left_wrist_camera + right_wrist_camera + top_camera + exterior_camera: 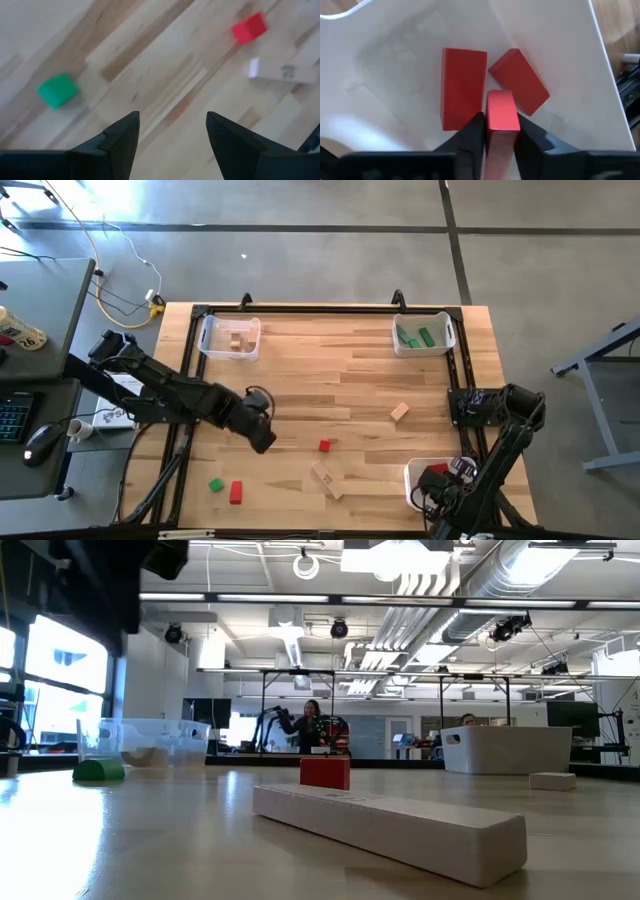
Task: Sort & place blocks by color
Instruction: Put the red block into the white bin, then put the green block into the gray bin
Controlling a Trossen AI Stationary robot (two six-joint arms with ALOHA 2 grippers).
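Observation:
My left gripper (262, 438) (172, 117) hangs open above bare table, left of a red cube (324, 445) (248, 27) (325, 772). A green block (215, 485) (57, 90) and a red bar (236, 492) lie nearer the near edge. A tan bar lies flat right of them, and a tan block (399, 412) lies farther right. My right gripper (440, 478) (500, 120) is shut on a red block over the near-right bin (412, 480), which holds two red blocks (464, 87) (519, 80). My right gripper pinches a red block (500, 107) between its two fingers (476, 131), coming from above and pointing down into the bin. The block's free end sticks out past the fingertips, over the two red blocks on the bin floor. Whether it touches them, I cannot tell.
A clear bin (230, 338) (145, 743) with tan blocks sits at the far left corner. A bin (423, 335) (505, 750) with green blocks sits at the far right. A black frame runs along the table edges. People show in the room beyond.

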